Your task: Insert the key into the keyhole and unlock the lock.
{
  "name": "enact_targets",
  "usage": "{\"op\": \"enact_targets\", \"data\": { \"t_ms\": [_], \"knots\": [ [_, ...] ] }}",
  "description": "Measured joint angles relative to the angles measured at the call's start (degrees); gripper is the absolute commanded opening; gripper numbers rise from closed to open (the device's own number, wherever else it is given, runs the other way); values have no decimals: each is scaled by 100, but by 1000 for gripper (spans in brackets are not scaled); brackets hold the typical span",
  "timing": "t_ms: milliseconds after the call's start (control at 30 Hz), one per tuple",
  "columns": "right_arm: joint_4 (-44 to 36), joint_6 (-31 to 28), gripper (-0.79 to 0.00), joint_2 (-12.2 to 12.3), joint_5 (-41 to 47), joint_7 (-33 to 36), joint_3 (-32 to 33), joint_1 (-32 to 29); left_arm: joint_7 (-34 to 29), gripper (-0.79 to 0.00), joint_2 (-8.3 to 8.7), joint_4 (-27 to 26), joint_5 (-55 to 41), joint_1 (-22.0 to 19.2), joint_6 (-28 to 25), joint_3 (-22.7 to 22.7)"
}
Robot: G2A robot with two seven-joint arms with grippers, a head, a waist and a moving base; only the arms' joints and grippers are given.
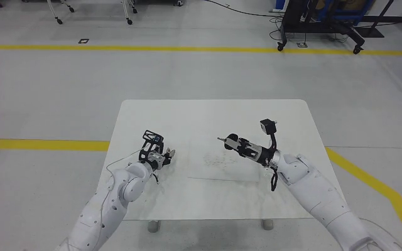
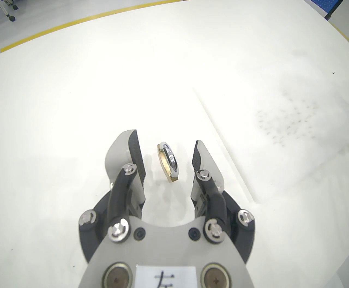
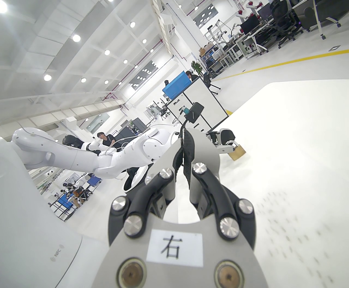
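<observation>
Here, left claw [image 2: 165, 140] gapes wide around the brass lock [image 2: 169, 163] on the worktop [image 2: 190, 68] — no contact; right claw [image 3: 185, 136] pinches the key [image 1: 220, 138]; each bears a 1-character label [image 2: 165, 276].

Large open robotics lab in an industrial hall. Pale grey floor [image 1: 63, 75] w/ yellow tape lines [image 1: 188, 48]. High white beamed ceiling [image 3: 54, 54] w/ round lights [image 3: 76, 38]. Rows of desks [image 3: 253, 43] w/ monitors [image 3: 246, 26] & office chairs [image 3: 283, 19]. Black wheeled frame [image 1: 286, 28] beyond white work table [image 1: 213, 119].
</observation>
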Motion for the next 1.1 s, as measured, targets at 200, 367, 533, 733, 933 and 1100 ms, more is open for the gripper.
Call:
{"op": "enact_targets", "data": {
  "t_ms": [200, 367, 533, 733, 933, 1100],
  "knots": [
    [0, 0, -785, 0, 0, 0, 0, 0, -7, -785, -33, 61, 42, -35, 16, 12],
    [0, 0, -785, 0, 0, 0, 0, 0, -24, -785, -39, 20, 134, 5, -75, -3],
    [0, 0, -785, 0, 0, 0, 0, 0, -119, -785, -33, 3, 242, 46, -89, -70],
    [0, 0, -785, 0, 0, 0, 0, 0, -216, -785, -25, 51, 345, 45, -151, -167],
    [0, 0, -785, 0, 0, 0, 0, 0, 136, -785, -28, -130, -446, 217, -839, -420],
    [0, 0, -785, 0, 0, 0, 0, 0, -449, -785, 25, 53, -3453, 384, -2674, -953]
  ]
}}
